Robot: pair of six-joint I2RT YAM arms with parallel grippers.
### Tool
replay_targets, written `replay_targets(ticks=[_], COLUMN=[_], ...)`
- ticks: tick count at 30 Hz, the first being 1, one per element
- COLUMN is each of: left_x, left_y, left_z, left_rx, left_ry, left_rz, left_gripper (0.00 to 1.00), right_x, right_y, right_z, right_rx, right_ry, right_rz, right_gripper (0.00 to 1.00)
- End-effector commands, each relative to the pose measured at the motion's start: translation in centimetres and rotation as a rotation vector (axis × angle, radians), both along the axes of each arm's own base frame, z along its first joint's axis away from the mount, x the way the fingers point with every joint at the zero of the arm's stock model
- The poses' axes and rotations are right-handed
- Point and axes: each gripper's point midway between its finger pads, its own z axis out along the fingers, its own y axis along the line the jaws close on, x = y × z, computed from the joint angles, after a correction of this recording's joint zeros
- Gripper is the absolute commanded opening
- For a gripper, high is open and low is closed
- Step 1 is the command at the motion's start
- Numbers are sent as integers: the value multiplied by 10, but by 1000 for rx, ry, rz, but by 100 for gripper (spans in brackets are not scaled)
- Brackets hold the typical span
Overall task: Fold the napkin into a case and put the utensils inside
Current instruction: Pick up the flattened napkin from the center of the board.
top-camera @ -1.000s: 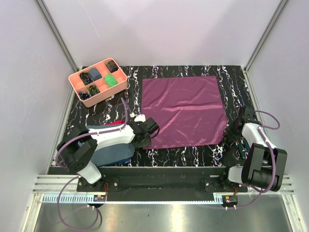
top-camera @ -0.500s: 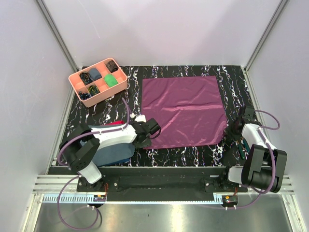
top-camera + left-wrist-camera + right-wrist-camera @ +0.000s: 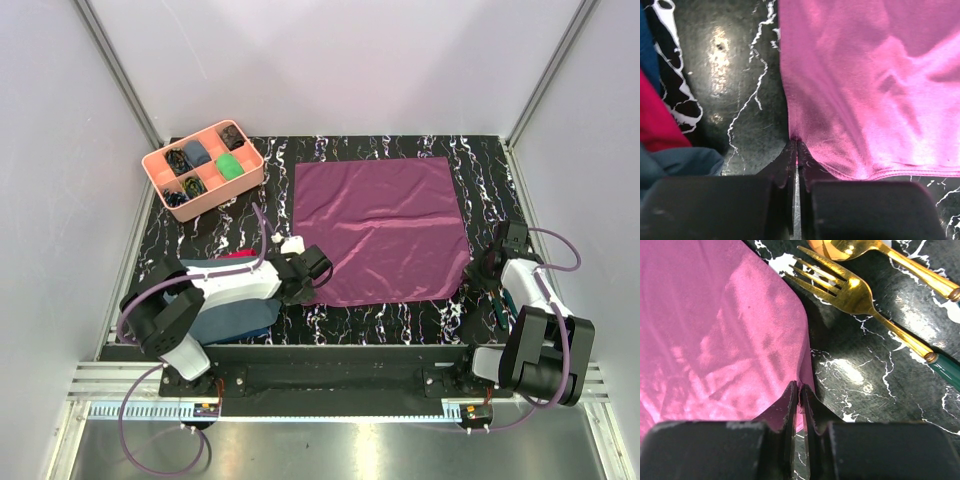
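Observation:
The plum-purple napkin (image 3: 385, 225) lies spread flat on the black marbled table; no case is in view. My left gripper (image 3: 318, 283) is shut on the napkin's near left edge, the cloth pinched between its tips (image 3: 796, 142). At the near right corner my right gripper (image 3: 470, 275) is shut on the napkin's right edge (image 3: 800, 387). The utensils lie just right of that corner: a golden fork (image 3: 840, 287) and a golden spoon (image 3: 840, 247) with dark green handles. From above they are mostly hidden by the right arm.
A pink compartment tray (image 3: 203, 168) with small items stands at the far left. A slate-blue cloth (image 3: 235, 318) and a small red cloth (image 3: 235, 256) lie under the left arm. Grey walls enclose the table on three sides.
The left gripper has gone from open to shut on the napkin's near left edge. The right gripper has kept its grip and barely moved.

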Motion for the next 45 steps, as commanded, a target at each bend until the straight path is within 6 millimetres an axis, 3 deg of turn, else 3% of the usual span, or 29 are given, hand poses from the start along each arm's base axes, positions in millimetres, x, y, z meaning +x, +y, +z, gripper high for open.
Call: replay_targets(ticks=[1, 3, 5, 10, 13, 17, 24, 29, 31, 41, 45], left_x=[3, 9, 17, 31, 29, 18, -9, -15, -15, -3, -6], left_y=[-3, -4, -7, -18, -15, 11, 20, 11, 9, 7, 16], left_z=[3, 13, 35, 94, 105, 83, 35, 31, 25, 14, 7], left_rx=[-20, -18, -29, -131, -139, -28, 23, 0, 26, 92, 121], left_ry=[-39, -74, -135, -297, -306, -228, -57, -12, 5, 14, 19], left_rz=[-22, -53, -98, -176, -164, -89, -49, -15, -8, 104, 123], left_gripper=[0, 0, 0, 0, 0, 0, 0, 51, 57, 54, 50], right_x=[5, 7, 12, 24, 27, 21, 7, 4, 5, 5, 5], right_y=[2, 4, 4, 11, 15, 20, 23, 26, 25, 28, 29], right_z=[9, 14, 24, 75, 90, 87, 70, 63, 63, 63, 63], right_rx=[4, 7, 2, 0, 18, 48, 54, 67, 67, 79, 84], right_ry=[-47, -67, -103, -268, -310, -287, -234, -215, -212, -207, -209], right_rz=[20, 33, 56, 85, 87, 89, 93, 105, 107, 124, 131], right_gripper=[11, 10, 8, 7, 6, 6, 6, 6, 6, 6, 6])
